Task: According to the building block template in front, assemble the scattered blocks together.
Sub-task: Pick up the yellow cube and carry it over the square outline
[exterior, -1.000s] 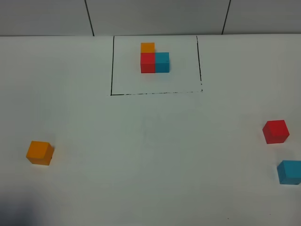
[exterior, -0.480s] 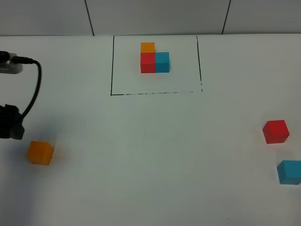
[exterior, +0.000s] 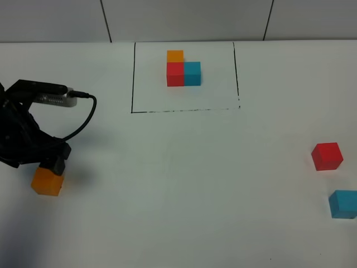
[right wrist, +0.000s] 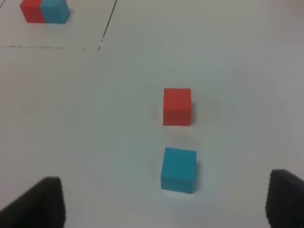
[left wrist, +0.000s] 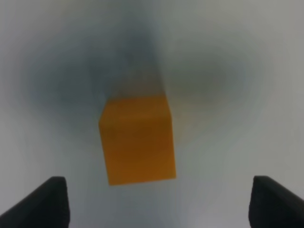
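On the white table (exterior: 184, 190) nothing is joined yet: orange cube (exterior: 47, 181), red cube (exterior: 327, 156) and blue cube (exterior: 342, 204) lie apart. Left gripper (left wrist: 156, 202) hangs spread over the orange cube; right gripper (right wrist: 166, 206) gapes too.

Sitting far centre on the worktop (exterior: 184, 184): template (exterior: 183, 71). Lying near left: lone block (exterior: 47, 181). Lying right: farther block (exterior: 327, 156), nearer block (exterior: 343, 204).

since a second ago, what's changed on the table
The left arm swung in from the left edge; the open left gripper now hovers over the orange block, not gripping it. The red block, blue block and template stayed put.
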Action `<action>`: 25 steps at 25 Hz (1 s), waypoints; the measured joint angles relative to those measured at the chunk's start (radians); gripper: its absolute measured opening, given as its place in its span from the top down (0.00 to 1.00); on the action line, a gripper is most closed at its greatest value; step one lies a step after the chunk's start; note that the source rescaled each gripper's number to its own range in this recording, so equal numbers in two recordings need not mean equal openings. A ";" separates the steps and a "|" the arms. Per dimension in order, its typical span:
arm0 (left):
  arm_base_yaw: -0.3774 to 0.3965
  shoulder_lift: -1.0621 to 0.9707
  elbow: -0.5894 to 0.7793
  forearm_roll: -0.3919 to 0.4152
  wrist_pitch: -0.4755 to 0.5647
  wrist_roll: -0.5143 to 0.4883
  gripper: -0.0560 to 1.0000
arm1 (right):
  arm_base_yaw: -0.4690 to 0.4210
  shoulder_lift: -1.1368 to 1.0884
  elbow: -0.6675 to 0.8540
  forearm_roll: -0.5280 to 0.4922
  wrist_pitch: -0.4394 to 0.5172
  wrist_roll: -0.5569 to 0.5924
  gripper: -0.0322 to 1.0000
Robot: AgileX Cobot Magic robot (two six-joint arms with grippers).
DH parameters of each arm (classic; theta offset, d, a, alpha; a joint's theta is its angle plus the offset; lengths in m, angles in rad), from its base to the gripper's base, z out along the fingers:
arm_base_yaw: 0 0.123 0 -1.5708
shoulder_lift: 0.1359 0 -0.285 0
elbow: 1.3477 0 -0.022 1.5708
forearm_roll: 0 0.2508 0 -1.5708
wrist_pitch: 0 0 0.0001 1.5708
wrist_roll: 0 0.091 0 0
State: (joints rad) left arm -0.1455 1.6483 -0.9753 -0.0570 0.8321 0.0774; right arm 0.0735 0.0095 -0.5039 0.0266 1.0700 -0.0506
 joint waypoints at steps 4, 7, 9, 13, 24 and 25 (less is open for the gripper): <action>0.000 0.062 0.000 -0.012 -0.026 0.000 0.08 | 0.000 0.000 0.000 0.000 0.000 0.000 0.27; 0.000 0.100 0.000 -0.022 -0.033 -0.001 0.08 | 0.000 0.000 0.000 0.000 0.000 0.000 0.27; 0.000 0.112 0.000 -0.023 -0.033 -0.001 0.08 | 0.000 0.000 0.000 0.000 0.000 0.000 0.27; 0.000 0.115 0.009 -0.023 -0.031 -0.001 0.08 | 0.000 0.000 0.000 0.000 0.000 0.000 0.27; 0.000 0.116 0.122 -0.025 -0.204 -0.029 0.08 | 0.000 0.000 0.000 0.000 0.000 0.000 0.27; 0.000 0.116 0.122 -0.025 -0.207 -0.029 0.08 | 0.000 0.000 0.000 0.000 0.000 0.000 0.27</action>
State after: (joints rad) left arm -0.1455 1.7639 -0.8533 -0.0824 0.6247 0.0480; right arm 0.0735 0.0095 -0.5039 0.0266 1.0700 -0.0506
